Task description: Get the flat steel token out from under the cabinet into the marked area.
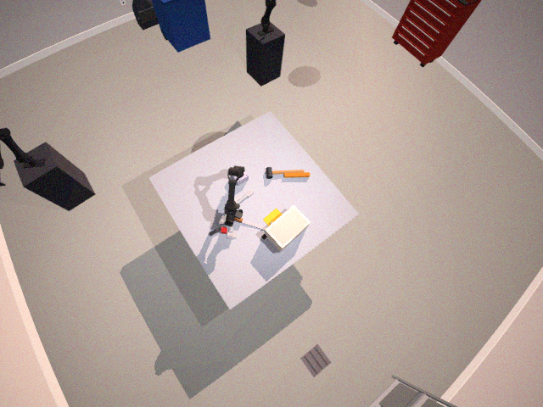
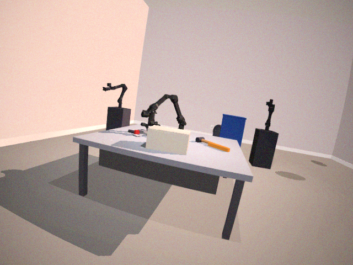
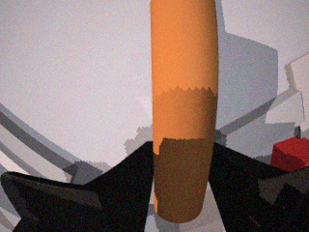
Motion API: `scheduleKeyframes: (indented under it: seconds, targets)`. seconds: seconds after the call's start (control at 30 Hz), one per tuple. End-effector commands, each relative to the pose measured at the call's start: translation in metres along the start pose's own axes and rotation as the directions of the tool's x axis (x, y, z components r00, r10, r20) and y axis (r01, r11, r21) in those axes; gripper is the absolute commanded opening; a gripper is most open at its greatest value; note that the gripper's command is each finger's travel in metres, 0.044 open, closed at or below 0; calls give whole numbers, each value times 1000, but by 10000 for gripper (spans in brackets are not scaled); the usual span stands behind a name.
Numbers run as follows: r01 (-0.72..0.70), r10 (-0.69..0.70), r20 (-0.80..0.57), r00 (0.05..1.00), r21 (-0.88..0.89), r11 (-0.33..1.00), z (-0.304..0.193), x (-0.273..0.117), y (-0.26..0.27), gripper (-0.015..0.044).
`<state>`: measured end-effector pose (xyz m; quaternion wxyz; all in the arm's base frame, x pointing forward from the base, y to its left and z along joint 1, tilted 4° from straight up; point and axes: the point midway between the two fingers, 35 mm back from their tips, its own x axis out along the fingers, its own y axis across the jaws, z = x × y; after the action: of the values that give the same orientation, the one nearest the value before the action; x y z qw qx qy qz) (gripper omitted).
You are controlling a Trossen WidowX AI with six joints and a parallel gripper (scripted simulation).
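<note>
The cream cabinet [image 1: 287, 226] [image 2: 167, 139] stands on the table. The yellow marked area [image 1: 271, 216] lies along its front. My gripper [image 3: 182, 150] is shut on the orange handle [image 3: 184, 58] [image 1: 237, 220] of a tool, low over the table. The handle runs between both black fingers, its rounded end near the bottom of the wrist view. The tool's thin shaft [image 1: 252, 225] reaches toward the cabinet's near left corner; its far end is hard to make out there. The steel token is not visible in any view.
A red block [image 1: 224, 230] [image 2: 137, 132] [image 3: 291, 156] lies beside the gripper, with dark and pale pieces around it. A small black block [image 1: 263, 236] sits by the cabinet's corner. A hammer [image 1: 296, 174] [image 2: 218, 146] with an orange handle lies farther off. A thin pale item [image 1: 245, 197] lies near the arm.
</note>
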<state>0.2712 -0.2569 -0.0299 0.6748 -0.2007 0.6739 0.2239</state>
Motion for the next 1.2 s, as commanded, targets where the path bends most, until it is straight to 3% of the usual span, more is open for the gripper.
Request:
scheduleKeyframes:
  seconds: [0.0, 1.17]
  targets:
    - [-1, 1, -2, 1000, 4, 1000, -9, 1, 0, 0]
    - [-3, 3, -9, 1000, 4, 1000, -58, 3, 2, 0]
